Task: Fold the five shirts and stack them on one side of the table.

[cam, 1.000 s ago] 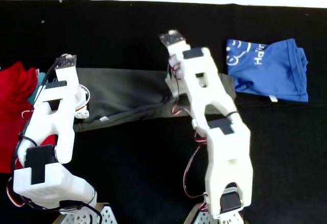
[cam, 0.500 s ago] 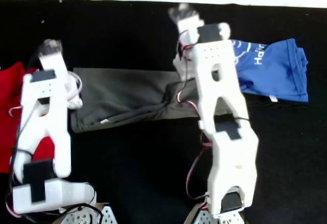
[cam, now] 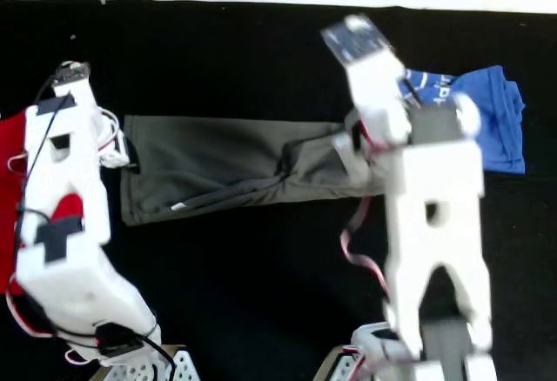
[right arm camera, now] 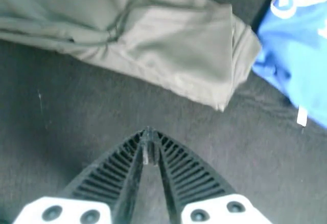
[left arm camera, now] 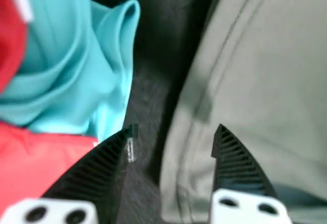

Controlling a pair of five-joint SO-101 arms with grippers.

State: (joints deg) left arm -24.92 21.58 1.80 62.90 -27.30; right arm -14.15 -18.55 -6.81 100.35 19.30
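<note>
The grey shirt (cam: 218, 168) lies mid-table in a long strip, only part-folded. The left gripper (left arm camera: 176, 132) gapes over one end. The right gripper (right arm camera: 148, 137), pinched shut and empty, hangs by the other. The blue shirt (cam: 487, 120) sits folded, while the red shirt (cam: 9, 172) and teal shirt (left arm camera: 66, 65) seem heaped, perhaps unfolded, so I'd say most of the job is undone.

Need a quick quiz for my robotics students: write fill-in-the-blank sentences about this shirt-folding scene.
The left claw is ____ over the edge of the olive-grey fabric shirt.
The right claw is ____ above the black cloth table cover.
The bright blue printed fabric shirt lies nearest the ____ claw.
Missing words: open; shut; right.
</note>
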